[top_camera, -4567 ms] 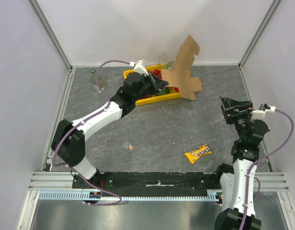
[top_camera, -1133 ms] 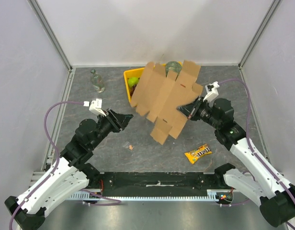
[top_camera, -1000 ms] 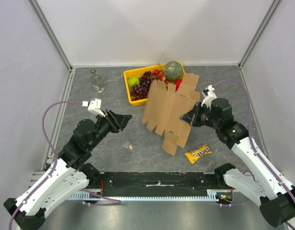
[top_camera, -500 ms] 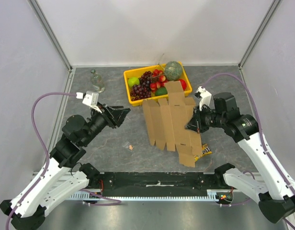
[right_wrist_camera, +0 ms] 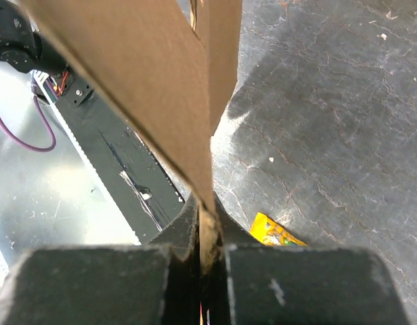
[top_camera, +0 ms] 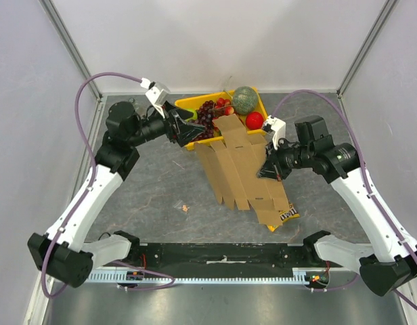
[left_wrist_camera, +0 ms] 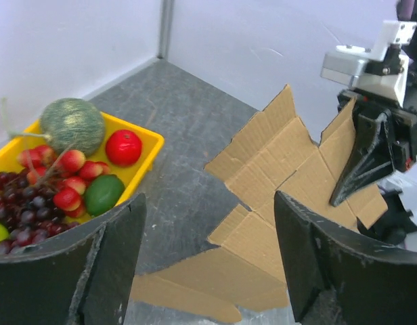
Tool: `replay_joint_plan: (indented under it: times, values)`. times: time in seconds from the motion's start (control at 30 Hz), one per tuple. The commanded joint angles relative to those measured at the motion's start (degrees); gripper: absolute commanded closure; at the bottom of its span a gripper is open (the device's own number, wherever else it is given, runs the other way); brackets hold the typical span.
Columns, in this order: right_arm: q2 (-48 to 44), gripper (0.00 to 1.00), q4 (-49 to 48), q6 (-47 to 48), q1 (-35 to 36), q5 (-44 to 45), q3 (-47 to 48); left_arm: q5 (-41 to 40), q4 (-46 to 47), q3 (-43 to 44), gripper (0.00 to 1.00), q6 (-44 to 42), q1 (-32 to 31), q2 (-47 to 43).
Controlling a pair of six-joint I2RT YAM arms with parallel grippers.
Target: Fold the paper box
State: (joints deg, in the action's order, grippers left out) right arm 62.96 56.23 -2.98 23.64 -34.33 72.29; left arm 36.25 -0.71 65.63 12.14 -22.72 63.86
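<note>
The paper box [top_camera: 241, 169] is a flat brown cardboard sheet with flaps, slanting from the yellow tray down toward the near table edge. My right gripper [top_camera: 268, 170] is shut on the sheet's right edge; in the right wrist view the cardboard [right_wrist_camera: 161, 88] runs edge-on into the closed jaws of the right gripper [right_wrist_camera: 207, 237]. My left gripper [top_camera: 198, 128] hovers open over the tray's near left side, by the sheet's far corner, touching nothing. In the left wrist view the left gripper [left_wrist_camera: 208, 271] stands wide apart above the cardboard [left_wrist_camera: 283, 183], with the right gripper [left_wrist_camera: 367, 169] beyond.
A yellow tray [top_camera: 202, 99] of fruit stands at the back, also seen as the tray [left_wrist_camera: 142, 169] in the left wrist view. A yellow candy packet [top_camera: 288, 215] lies partly under the sheet's near corner, visible as the packet [right_wrist_camera: 273, 233] from the right wrist. White walls enclose three sides.
My left arm has swung from the near left up to the tray and its jaws have opened wider. The right gripper has closed on the sheet.
</note>
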Motion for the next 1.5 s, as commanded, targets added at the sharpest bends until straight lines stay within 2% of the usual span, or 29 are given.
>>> replay_joint_plan:
  times: [0.0,0.27,0.47,0.6,0.9,1.2,1.47]
  values:
    - [0.9,1.0,1.1,4.1,1.1,-2.4,2.2,17.2,3.4,5.1,0.15,-9.2,1.3,3.5]
    - [1.6,1.0,1.1,5.0,3.3,-2.8,2.2,19.1,3.3,7.8,0.14,-19.0,1.4,7.0]
    - [1.6,1.0,1.1,5.1,3.9,-3.3,2.3,26.4,5.5,9.4,0.14,-16.9,1.2,11.1]
    - [1.6,1.0,0.7,5.2,4.1,-3.9,2.6,28.2,7.2,9.4,0.08,-13.5,0.7,13.1]
    - [1.9,1.0,0.0,4.9,4.5,-4.0,2.6,30.8,7.8,9.0,0.1,-12.8,-0.1,15.4]
    - [2.2,0.98,-0.7,5.1,4.7,-3.8,3.9,35.1,12.8,7.2,0.25,-5.6,-1.4,17.3]
    - [2.4,0.94,-0.4,5.4,4.7,-2.2,4.3,35.6,13.1,6.5,0.49,-3.8,-1.4,17.6]
